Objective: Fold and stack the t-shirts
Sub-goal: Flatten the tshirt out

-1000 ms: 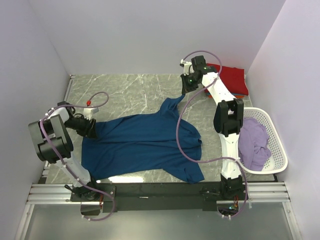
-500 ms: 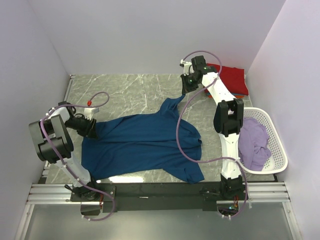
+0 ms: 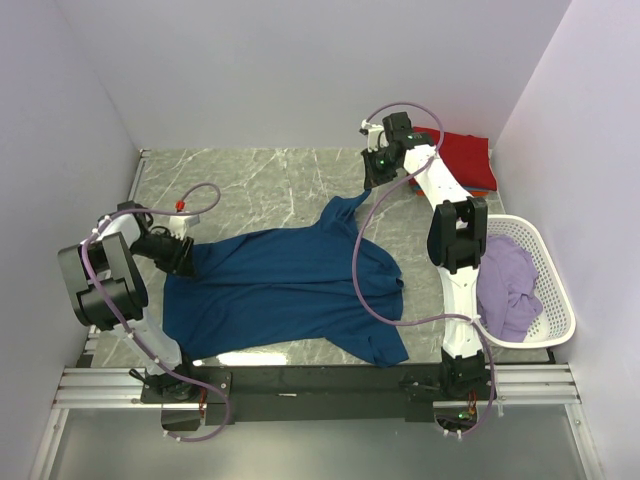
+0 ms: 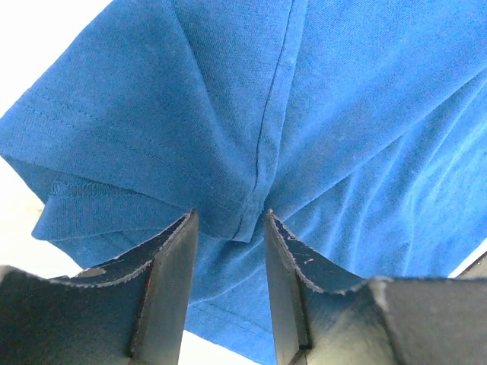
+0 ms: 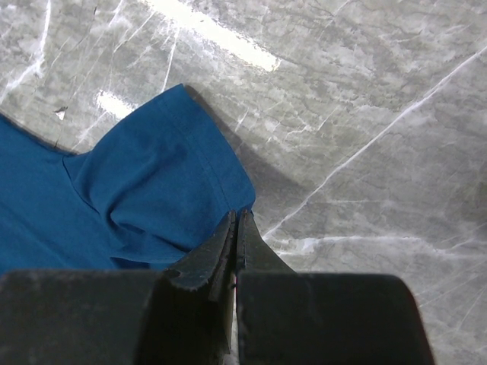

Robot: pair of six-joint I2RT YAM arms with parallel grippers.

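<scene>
A blue t-shirt lies spread across the marble table, one sleeve reaching to the far right. My left gripper is low at the shirt's left edge. In the left wrist view its jaws stand open, with a seamed fold of the blue cloth lying between the fingertips. My right gripper is at the tip of the far sleeve. Seen from the right wrist, it is shut on the corner of the sleeve hem, slightly raised over the marble.
A folded red t-shirt lies at the back right corner. A white laundry basket at the right edge holds a purple garment. Walls close in the table on the left, back and right.
The left arm's elbow has shifted very slightly; the shirt and both grippers stay where they were.
</scene>
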